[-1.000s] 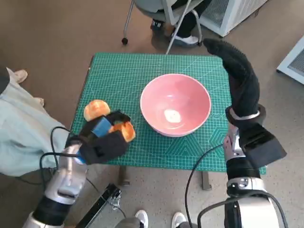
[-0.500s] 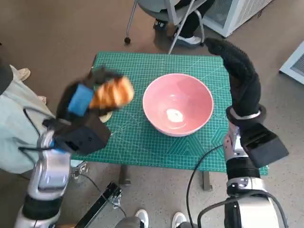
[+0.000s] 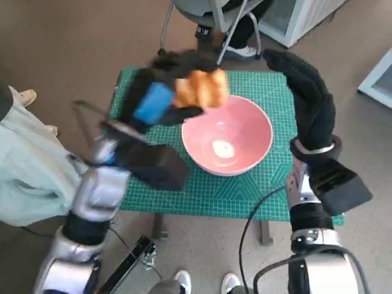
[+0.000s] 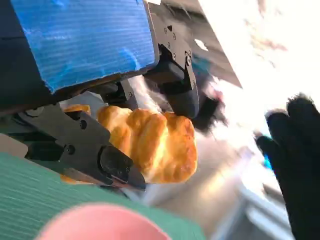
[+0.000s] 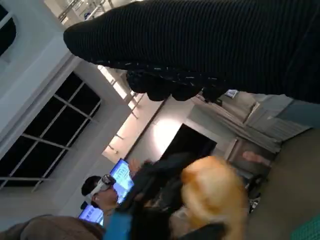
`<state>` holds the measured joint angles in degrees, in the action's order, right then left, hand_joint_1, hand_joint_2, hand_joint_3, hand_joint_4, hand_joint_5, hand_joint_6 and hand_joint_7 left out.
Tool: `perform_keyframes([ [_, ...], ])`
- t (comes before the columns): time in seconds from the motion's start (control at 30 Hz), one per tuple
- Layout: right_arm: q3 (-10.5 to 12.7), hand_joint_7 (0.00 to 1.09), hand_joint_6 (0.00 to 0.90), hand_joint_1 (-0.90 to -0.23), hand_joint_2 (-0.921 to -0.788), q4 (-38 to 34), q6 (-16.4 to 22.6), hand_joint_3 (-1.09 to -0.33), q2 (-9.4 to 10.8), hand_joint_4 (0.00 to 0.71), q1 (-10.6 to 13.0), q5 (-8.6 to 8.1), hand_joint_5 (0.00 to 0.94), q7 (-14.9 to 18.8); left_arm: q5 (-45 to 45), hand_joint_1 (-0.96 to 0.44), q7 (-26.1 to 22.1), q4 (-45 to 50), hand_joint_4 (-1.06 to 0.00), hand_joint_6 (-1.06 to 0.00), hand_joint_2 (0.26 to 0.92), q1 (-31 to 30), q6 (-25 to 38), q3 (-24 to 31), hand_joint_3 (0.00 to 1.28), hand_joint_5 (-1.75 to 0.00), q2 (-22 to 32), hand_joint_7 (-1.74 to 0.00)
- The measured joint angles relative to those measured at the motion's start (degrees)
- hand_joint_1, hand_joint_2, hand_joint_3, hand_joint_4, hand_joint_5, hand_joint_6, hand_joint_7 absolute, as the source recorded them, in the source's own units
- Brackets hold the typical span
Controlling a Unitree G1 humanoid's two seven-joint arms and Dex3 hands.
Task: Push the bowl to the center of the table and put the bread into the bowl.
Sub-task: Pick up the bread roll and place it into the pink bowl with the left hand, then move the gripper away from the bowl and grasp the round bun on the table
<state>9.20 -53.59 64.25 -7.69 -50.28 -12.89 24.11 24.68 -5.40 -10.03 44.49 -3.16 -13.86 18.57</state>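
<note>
Head view: green gridded cutting mat (image 3: 184,190) covers the small table. Round pink bowl (image 3: 227,135) sits on the mat, near its middle and slightly toward the right hand's side, with a pale glare spot on its floor. Black left hand with blue tape on its back (image 3: 160,98) is raised off the mat, fingers closed around a golden-brown ridged bread roll (image 3: 200,87). The roll is in the air just over the bowl's far-left rim, not inside it. Right hand in the black knitted glove (image 3: 306,92) stands upright beside the bowl's right side, fingers extended, holding nothing.

Left wrist view: black fingers (image 4: 177,82) clamp the roll (image 4: 155,142) from both sides. Pink rim of the bowl (image 4: 100,222) shows beneath it.

Right wrist view: glove (image 5: 210,45) lies as a dark band. The roll (image 5: 215,192) appears blurred beyond it. A person is seated in the background.
</note>
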Motion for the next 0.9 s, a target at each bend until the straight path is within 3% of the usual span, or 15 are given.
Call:
perform_keyframes([
  [0.07, -0.01, 0.82, 0.053, -0.613, -0.921, 0.03, 0.0, -0.746, -0.02, 0.347, 0.06, -0.05, 0.003, 0.0, -0.63, 0.0, -0.44, -4.75, -0.65, -0.57, 0.919, 1.42, -1.82, -0.57, 0.11, -1.2, -1.43, -1.23],
  [0.1, -0.01, 0.82, 0.053, -0.613, -0.921, 0.07, 0.0, -0.746, -0.01, 0.347, 0.08, -0.1, 0.003, 0.0, -0.81, 0.0, -0.75, -6.51, -0.56, -0.49, 0.92, 1.87, -2.35, -0.81, 0.19, -1.28, -1.89, -1.33],
  [0.13, -0.02, 0.82, 0.053, -0.612, -0.921, 0.13, 0.0, -0.746, -0.02, 0.347, 0.12, -0.15, 0.003, -0.01, -1.18, -0.02, -1.43, -8.77, -0.45, -0.39, 0.888, 2.44, -3.15, -1.08, 0.2, -1.14, -2.4, -1.21],
  [0.2, -0.08, 0.82, 0.052, -0.607, -0.921, 0.31, -0.01, -0.743, 0.0, 0.346, 0.24, -0.19, 0.003, -0.01, -2.21, -0.07, -4.29, -13.24, -0.24, -0.19, 0.818, 3.69, -4.14, -1.76, 0.19, -0.57, -3.0, -0.78],
  [0.23, -0.13, 0.82, 0.051, -0.605, -0.921, 0.43, 0.0, -0.742, 0.02, 0.346, 0.31, -0.2, 0.002, -0.01, -2.56, -0.08, -5.98, -15.03, -0.19, -0.14, 0.801, 4.22, -4.33, -2.13, 0.18, -0.38, -3.12, -0.65],
  [0.33, -0.16, 0.82, 0.045, -0.603, -0.921, 0.87, -0.01, -0.739, -0.03, 0.34, 0.67, -0.29, 0.001, 0.0, -3.02, -0.1, -12.47, -19.73, -0.08, -0.06, 0.763, 5.54, -4.19, -3.48, 0.15, -0.13, -2.88, -0.48],
  [0.53, -0.13, 0.81, 0.034, -0.605, -0.921, 1.15, -0.01, -0.732, -0.28, 0.331, 1.35, -0.43, 0.0, 0.01, -2.55, -0.13, -19.08, -22.35, -0.02, -0.11, 0.774, 6.17, -2.8, -5.08, 0.07, -0.01, -2.08, -0.27],
  [0.9, 0.37, 0.8, 0.035, -0.616, -0.921, 1.16, 0.24, -0.725, -1.0, 0.329, 1.85, -0.48, 0.0, 0.04, -5.07, -0.13, -19.68, -23.48, 0.0, -0.15, 0.787, 5.89, -8.94, -2.69, 0.04, 0.0, -0.45, -0.2],
])
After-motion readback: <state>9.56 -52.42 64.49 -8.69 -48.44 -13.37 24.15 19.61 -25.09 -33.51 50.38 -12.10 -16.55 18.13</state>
